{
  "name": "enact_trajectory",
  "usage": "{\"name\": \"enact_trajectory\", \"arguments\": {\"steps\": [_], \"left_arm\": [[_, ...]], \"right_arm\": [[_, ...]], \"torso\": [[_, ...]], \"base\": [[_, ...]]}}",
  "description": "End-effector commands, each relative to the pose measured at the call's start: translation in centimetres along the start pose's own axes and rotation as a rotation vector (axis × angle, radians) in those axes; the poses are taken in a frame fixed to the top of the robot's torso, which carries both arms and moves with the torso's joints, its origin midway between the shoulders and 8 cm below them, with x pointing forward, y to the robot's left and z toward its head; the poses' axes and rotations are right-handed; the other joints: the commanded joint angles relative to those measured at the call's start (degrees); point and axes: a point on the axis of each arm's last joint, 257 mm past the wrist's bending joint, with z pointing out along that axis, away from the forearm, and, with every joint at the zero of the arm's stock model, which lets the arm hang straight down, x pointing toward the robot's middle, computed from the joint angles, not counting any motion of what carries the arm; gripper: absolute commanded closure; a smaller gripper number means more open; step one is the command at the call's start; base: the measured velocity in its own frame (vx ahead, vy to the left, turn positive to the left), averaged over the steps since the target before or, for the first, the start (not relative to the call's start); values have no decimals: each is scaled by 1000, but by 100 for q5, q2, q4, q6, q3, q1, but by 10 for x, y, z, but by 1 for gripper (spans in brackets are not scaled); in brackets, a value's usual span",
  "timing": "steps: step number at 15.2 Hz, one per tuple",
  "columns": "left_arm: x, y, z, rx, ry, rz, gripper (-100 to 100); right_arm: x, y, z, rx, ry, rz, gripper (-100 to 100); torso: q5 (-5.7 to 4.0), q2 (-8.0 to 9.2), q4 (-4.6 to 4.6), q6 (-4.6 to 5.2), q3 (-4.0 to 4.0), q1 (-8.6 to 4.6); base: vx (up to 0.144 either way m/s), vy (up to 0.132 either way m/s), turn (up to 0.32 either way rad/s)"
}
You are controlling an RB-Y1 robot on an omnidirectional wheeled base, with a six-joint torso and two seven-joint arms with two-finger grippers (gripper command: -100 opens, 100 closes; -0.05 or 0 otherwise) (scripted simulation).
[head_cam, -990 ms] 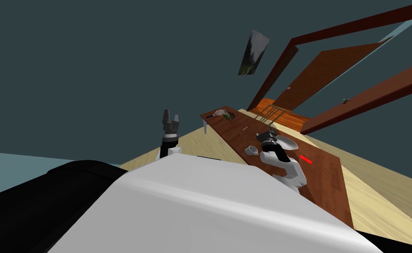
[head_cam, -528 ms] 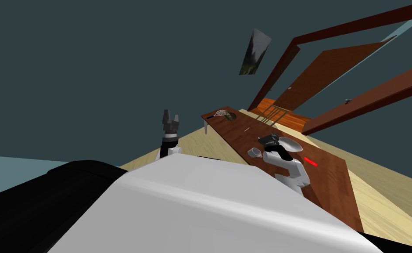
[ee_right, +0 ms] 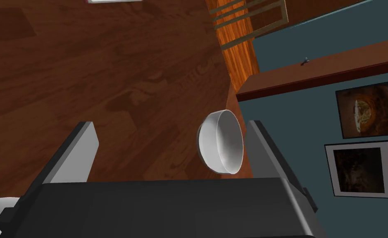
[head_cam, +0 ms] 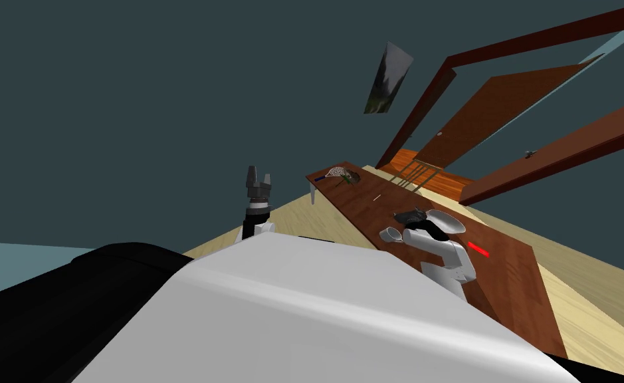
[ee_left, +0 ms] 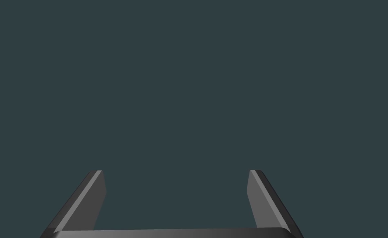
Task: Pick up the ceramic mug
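Wooden table [head_cam: 365,201], mug [head_cam: 391,234] seemingly beside right claw [ee_right: 170,124]

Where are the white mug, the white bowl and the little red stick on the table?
white mug [head_cam: 391,234], head view, on its outer wall.
white bowl [head_cam: 451,221], head view, on its inside near the rim.
red stick [head_cam: 479,250], head view, on its middle.

The head camera is looking slightly down, rolled, at the worktop [head_cam: 503,286] from afar; the right wrist camera is facing it closely, sharing the bowl [ee_right: 222,142].
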Motion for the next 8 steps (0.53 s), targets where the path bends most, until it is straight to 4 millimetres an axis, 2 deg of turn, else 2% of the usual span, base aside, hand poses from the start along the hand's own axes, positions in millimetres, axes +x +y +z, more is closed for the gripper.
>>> {"name": "enact_trajectory", "arguments": {"steps": [1,3,4,7,8], "left_arm": [[0,0,0,0,0,0,0],[0,0,0,0,0,0,0],[0,0,0,0,0,0,0],[0,0,0,0,0,0,0],[0,0,0,0,0,0,0]], "right_arm": [[-19,-5,4,30,-57,59,-100],[-24,-8,3,44,-74,59,-100],[-43,-8,7,60,-126,127,-100],[-50,-15,5,83,-156,136,-100],[-69,-15,8,97,-208,206,-100]], "torso": [[0,0,0,0,0,0],[1,-3,-1,0,-2,4],[0,3,0,0,1,-1],[1,-1,-1,-1,-1,4],[0,2,0,-1,1,-1]], "base": [[61,58,-3],[37,39,-3],[35,40,1],[45,44,-5],[43,43,0]]}}
